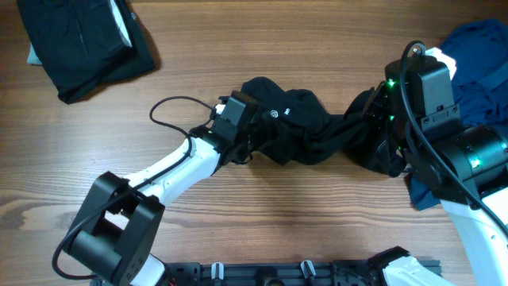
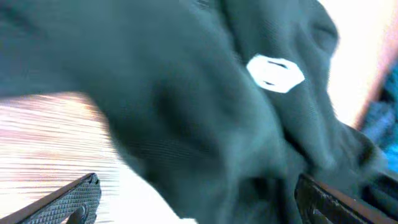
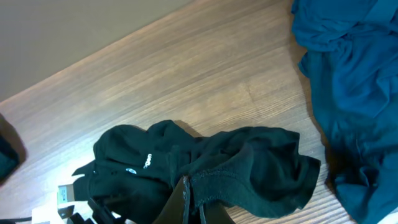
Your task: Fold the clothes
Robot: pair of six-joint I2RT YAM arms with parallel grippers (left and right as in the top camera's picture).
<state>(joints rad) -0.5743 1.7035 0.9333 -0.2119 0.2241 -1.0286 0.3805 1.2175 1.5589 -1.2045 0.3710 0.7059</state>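
1. The black shirt (image 1: pixel 298 127) lies bunched in a long, rumpled heap across the middle of the desk (image 1: pixel 238 48). It stretches between my two arms.
2. Its small white round logo (image 1: pixel 275 113) faces up near the shirt's left end. In the right wrist view I can make out white lettering (image 3: pixel 149 160) just beside it.
3. The left jaws stand wide open at the shirt's left end and grip nothing. The left wrist view is blurred. One finger (image 2: pixel 74 196) shows against bare wood and the other (image 2: pixel 329 199) sits at the edge of the cloth, with dark fabric filling most of the gap between them.
4. The right jaws are closed tight at the shirt's right end. The fingers (image 3: pixel 185 199) are pressed together, with a fold of the black shirt pinched at their tips.
5. From overhead, the right arm (image 1: pixel 452 151) covers that end of the shirt, so I see the grip only in the wrist view.
6. A blue garment (image 1: pixel 476 48) is heaped at the right edge of the desk. It is partly under the right arm and near the shirt's right end.
7. A dark pile of clothing (image 1: pixel 79 44) sits in the far left corner of the desk, well apart from the shirt.
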